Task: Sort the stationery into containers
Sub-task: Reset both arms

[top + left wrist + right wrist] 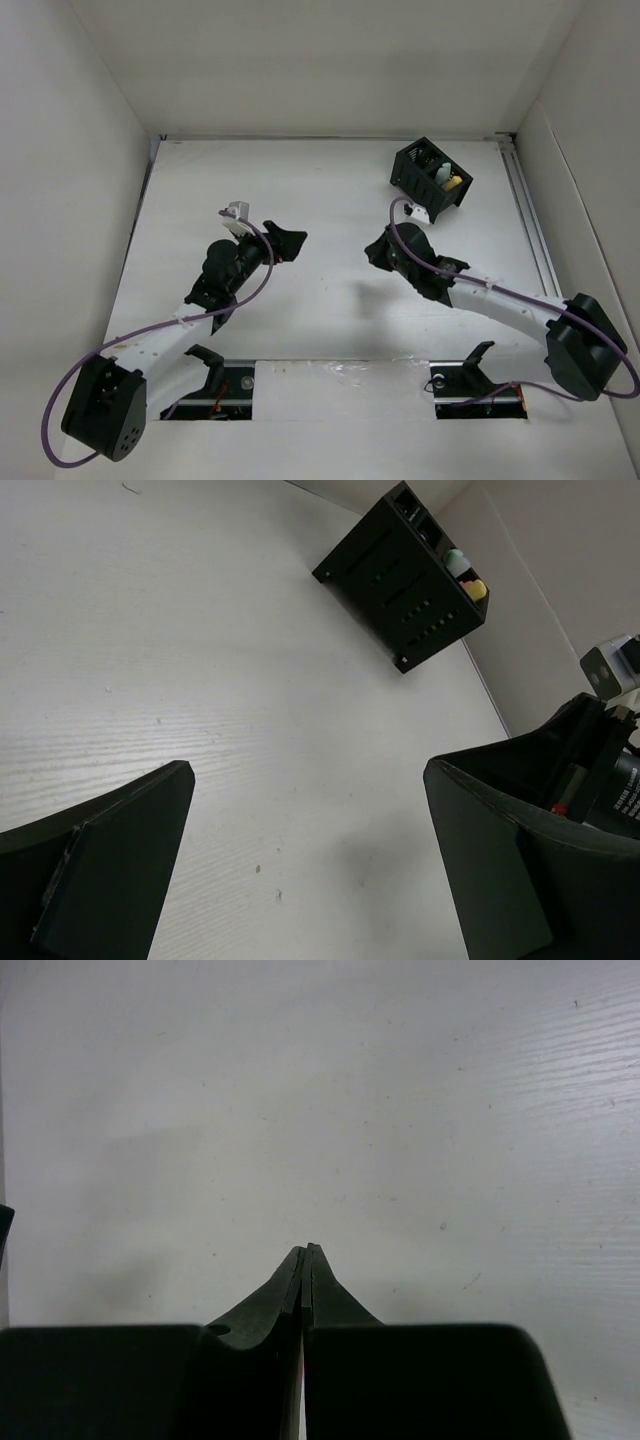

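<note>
Looks about done: highlighters (447,178) sit inside the mesh organizer (412,165) at far right of the desk (330,190), none loose in view; left claw (310,850) gapes wide, empty; right claw (308,1255) pinched closed on nothing

The left arm (160,345) and right arm (505,305) are white tubes with chunky black joints. A thin purple cable (60,390) loops along each. The bases (100,412) are black boxes with little holes. The fingers (110,870) are flat, black and pointed.
</note>
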`<action>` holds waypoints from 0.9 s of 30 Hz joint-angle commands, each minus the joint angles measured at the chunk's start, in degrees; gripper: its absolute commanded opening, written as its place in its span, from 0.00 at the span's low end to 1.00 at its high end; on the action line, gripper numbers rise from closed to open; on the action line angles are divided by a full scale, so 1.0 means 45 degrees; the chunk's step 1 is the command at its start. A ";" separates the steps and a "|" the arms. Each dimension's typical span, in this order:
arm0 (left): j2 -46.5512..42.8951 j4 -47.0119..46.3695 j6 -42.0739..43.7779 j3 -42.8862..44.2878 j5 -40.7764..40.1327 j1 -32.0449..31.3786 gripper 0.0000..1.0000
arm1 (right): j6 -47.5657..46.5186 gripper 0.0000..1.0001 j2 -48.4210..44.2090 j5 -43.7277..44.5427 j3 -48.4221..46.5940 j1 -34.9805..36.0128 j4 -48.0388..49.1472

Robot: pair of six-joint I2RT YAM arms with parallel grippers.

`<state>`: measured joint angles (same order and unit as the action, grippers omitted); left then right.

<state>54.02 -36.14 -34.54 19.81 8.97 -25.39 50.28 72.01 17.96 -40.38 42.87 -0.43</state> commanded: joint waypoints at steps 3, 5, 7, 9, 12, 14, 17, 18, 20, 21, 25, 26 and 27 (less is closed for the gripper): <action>0.0164 -0.1343 0.0196 -0.0106 0.0622 0.0036 1.00 | 0.0115 0.06 -0.0416 0.0562 0.0126 0.0121 0.0954; 0.0164 -0.1461 0.0196 -0.0262 0.0623 0.0036 1.00 | 0.0115 0.12 -0.0416 0.0561 0.0126 0.0121 0.0954; 0.0164 -0.1578 0.0080 -0.0262 0.0623 0.0036 1.00 | 0.0115 0.16 -0.0280 0.0678 0.0126 0.0121 0.0954; 0.0164 -0.1462 0.0079 -0.0262 0.0935 0.0153 1.00 | 0.0115 0.20 -0.0144 0.0678 0.0126 0.0121 0.0954; 0.0007 -0.1695 -0.0038 -0.0399 0.1092 0.0153 1.00 | 0.0115 0.26 -0.0142 0.0678 0.0126 0.0121 0.1070; -0.0129 -0.1541 -0.0038 -0.0399 0.1092 0.0153 1.00 | 0.0115 0.27 -0.0007 0.0834 0.0126 0.0121 0.1071; -0.0363 -0.1694 -0.0038 -0.0399 0.1422 0.0153 1.00 | 0.0115 0.31 0.0131 0.0834 0.0009 0.0121 0.1071; -0.0364 -0.1695 -0.0038 -0.0399 0.1424 0.0153 1.00 | 0.0115 0.31 0.0131 0.0834 0.0009 0.0121 0.1071; -0.0364 -0.1695 -0.0038 -0.0399 0.1424 0.0153 1.00 | 0.0115 0.34 0.0131 0.0834 0.0009 0.0121 0.1071; -0.0364 -0.1560 -0.0038 -0.0399 0.1424 0.0153 1.00 | 0.0115 0.35 0.0247 0.0834 0.0009 0.0121 0.1071; -0.0364 -0.1889 -0.0154 -0.0534 0.1717 0.0153 1.00 | 0.0115 0.41 0.0248 0.0717 -0.0109 0.0121 0.1071; -0.0364 -0.1891 -0.0155 -0.0536 0.1717 0.0153 1.00 | 0.0115 0.45 0.0248 0.0717 -0.0225 0.0121 0.1071; -0.0364 -0.1891 -0.0155 -0.0536 0.1717 0.0153 1.00 | 0.0115 0.46 0.0248 0.0717 -0.0226 0.0121 0.1071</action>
<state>53.60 -40.99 -34.87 18.13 15.07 -25.02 50.85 72.93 20.60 -39.59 42.87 1.58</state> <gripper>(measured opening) 0.993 0.449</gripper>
